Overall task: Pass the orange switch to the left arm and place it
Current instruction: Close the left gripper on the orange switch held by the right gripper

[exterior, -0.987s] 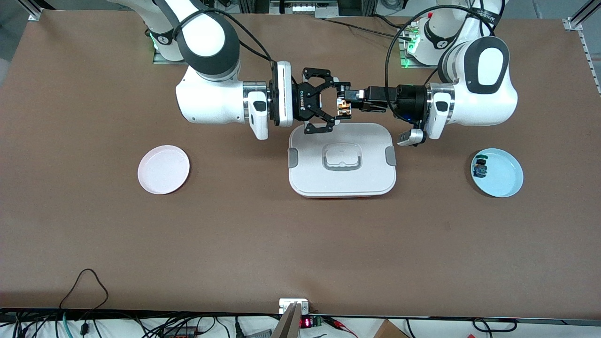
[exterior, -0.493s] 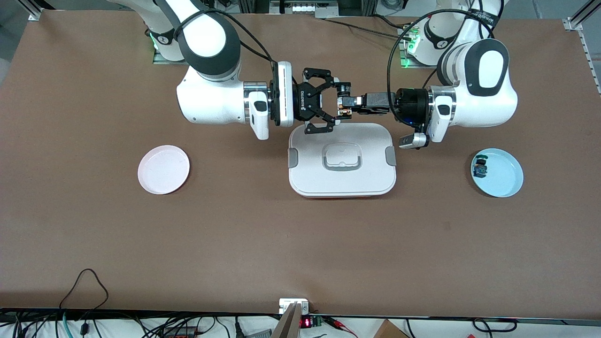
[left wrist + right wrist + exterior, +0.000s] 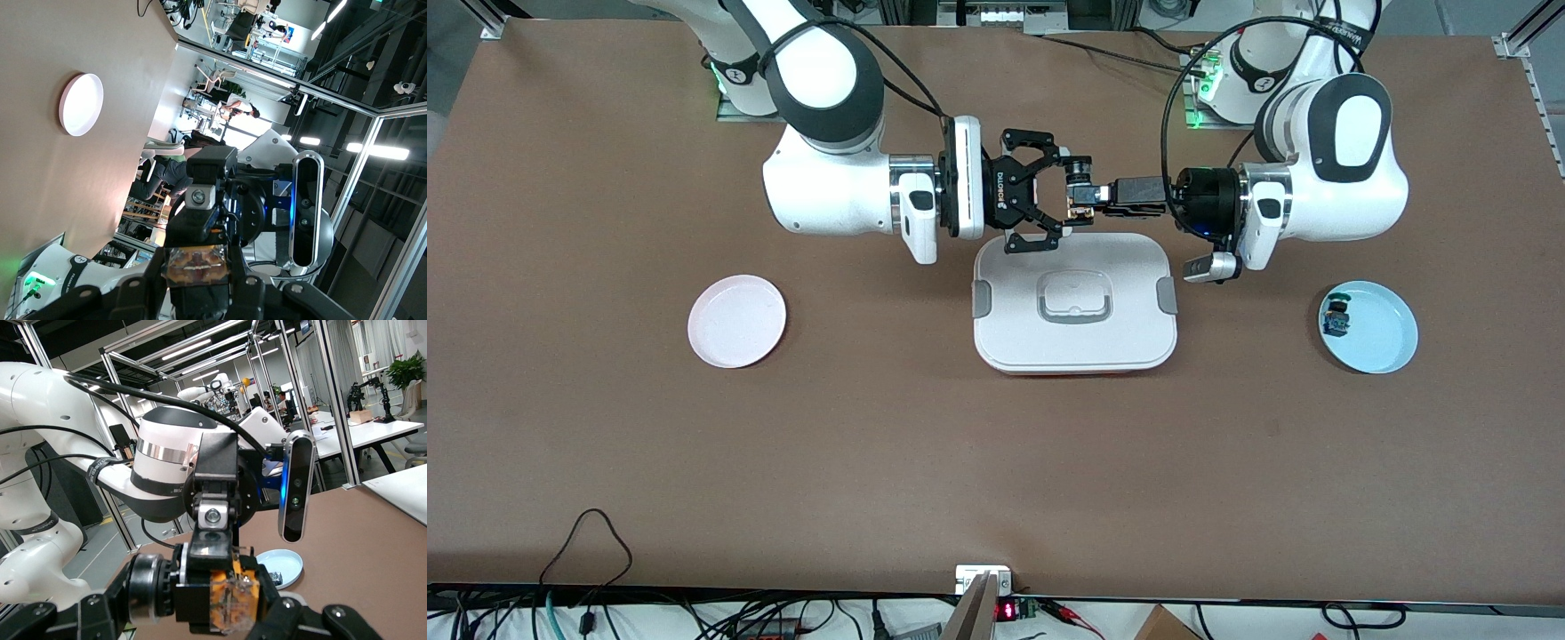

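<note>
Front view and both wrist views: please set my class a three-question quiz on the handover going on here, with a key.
1. True or false: the orange switch lies on the lid of the box.
2. Pick one. The left hand is: A) open, B) shut on the orange switch, C) shut on nothing.
3. Fill in: the blue-green switch lies on the ___ plate.

Key
1. False: it is held in the air between the two hands, off the box.
2. B; the right hand is still shut on it too.
3. Blue: it is on the blue plate, toward the left arm's end of the table.
</note>
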Tool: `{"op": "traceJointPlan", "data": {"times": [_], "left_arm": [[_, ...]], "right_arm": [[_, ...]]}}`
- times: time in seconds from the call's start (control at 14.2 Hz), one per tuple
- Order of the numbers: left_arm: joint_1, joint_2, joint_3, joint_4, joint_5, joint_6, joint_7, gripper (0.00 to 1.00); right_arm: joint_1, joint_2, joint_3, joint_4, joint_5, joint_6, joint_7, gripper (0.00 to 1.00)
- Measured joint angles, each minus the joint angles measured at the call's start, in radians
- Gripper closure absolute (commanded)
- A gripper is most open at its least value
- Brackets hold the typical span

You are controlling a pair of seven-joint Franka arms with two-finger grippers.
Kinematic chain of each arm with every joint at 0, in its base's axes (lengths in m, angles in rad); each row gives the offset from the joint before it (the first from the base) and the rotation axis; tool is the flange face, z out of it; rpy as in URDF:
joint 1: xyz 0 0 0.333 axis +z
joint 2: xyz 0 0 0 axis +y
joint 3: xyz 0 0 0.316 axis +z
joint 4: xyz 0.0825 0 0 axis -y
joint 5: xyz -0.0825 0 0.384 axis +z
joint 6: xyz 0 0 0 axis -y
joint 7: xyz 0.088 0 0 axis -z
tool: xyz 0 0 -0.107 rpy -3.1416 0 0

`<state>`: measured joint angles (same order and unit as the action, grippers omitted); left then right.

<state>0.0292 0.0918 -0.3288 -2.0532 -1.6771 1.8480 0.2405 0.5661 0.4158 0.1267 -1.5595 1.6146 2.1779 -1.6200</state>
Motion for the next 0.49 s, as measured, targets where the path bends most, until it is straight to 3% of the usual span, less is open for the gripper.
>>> {"op": "traceJointPlan", "data": {"times": [0.14, 0.21, 0.28, 0.49], "left_arm": [[0.0, 0.0, 0.0, 0.0, 0.0, 0.0, 0.001, 0.74], [0.0, 0.0, 0.0, 0.0, 0.0, 0.0, 0.002, 0.74], [0.0, 0.0, 0.0, 0.0, 0.0, 0.0, 0.002, 0.74], [0.0, 0.0, 0.0, 0.0, 0.0, 0.0, 0.002, 0.74]], "right_arm": [[0.004, 0.0, -0.004, 0.0, 0.0, 0.0, 0.0, 0.9], [0.005, 0.0, -0.006, 0.0, 0.0, 0.0, 0.0, 0.6], [0.006, 0.0, -0.007, 0.0, 0.0, 0.0, 0.0, 0.03], [0.011, 0.0, -0.009, 0.0, 0.009, -0.002, -0.001, 0.0]]}}
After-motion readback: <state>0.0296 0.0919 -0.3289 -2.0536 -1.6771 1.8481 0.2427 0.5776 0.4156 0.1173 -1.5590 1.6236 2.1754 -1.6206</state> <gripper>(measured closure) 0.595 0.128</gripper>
